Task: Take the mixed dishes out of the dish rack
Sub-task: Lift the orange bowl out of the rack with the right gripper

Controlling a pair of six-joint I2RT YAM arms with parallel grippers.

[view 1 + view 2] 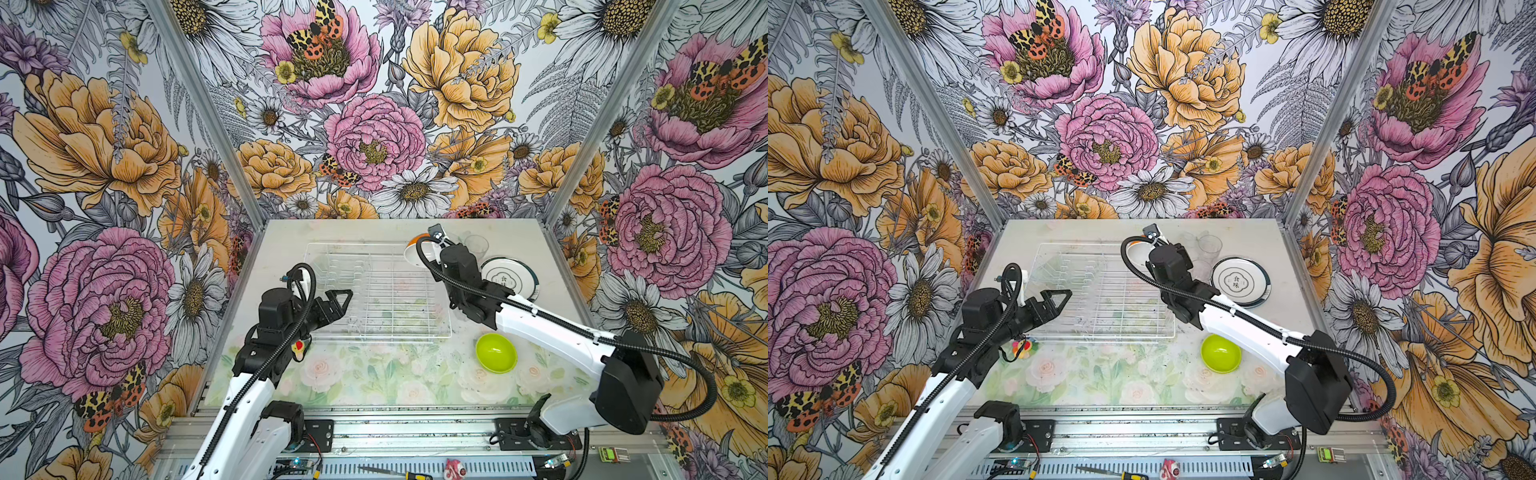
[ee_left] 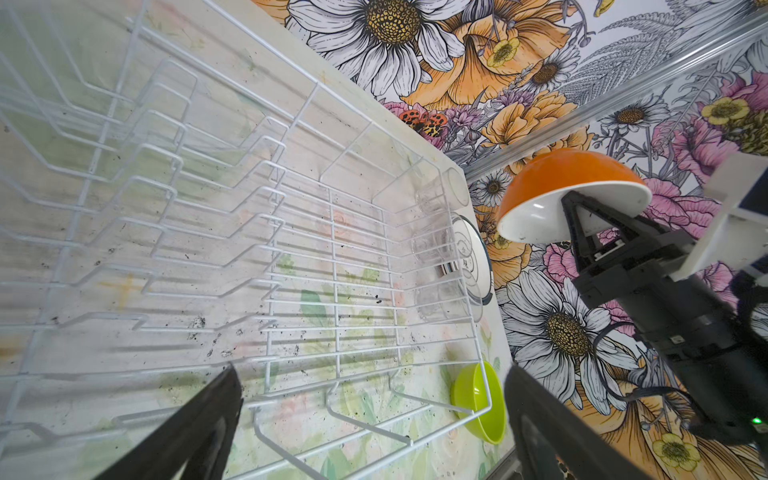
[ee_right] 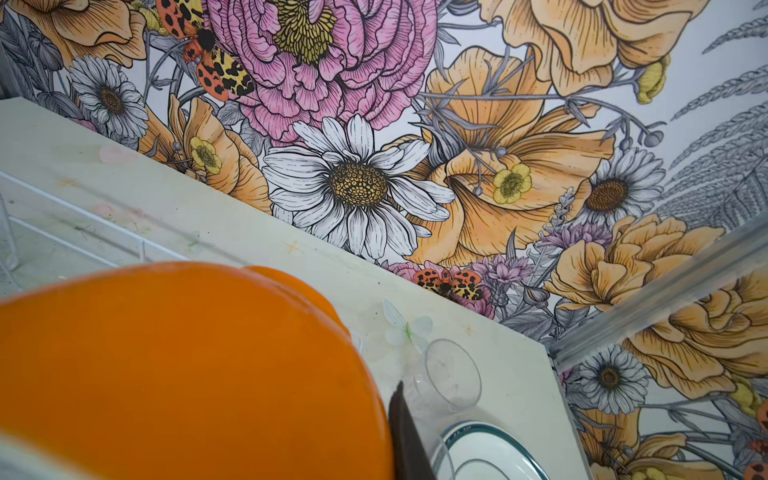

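Floral walls [image 1: 374, 124], pale table [image 1: 374, 232] — plate [image 1: 509, 276], cups [image 1: 476, 245] beside my dish rack [image 1: 374, 291]; right gripper [image 2: 575, 203] clamps orange bowl [image 2: 569, 174], left gripper [image 2: 372, 370] gapes, unladen.

In both top views the right arm [image 1: 540, 324] hides the right tool [image 2: 570, 201] and most of the orange bowl [image 1: 413, 251] at the rack's [image 1: 374, 291] 1 o'clock corner, plus the plate's [image 1: 509, 276] 7 o'clock edge. The clear cups [image 1: 476, 245] blur together, uncountable. The right wrist view crops bowl and plate.
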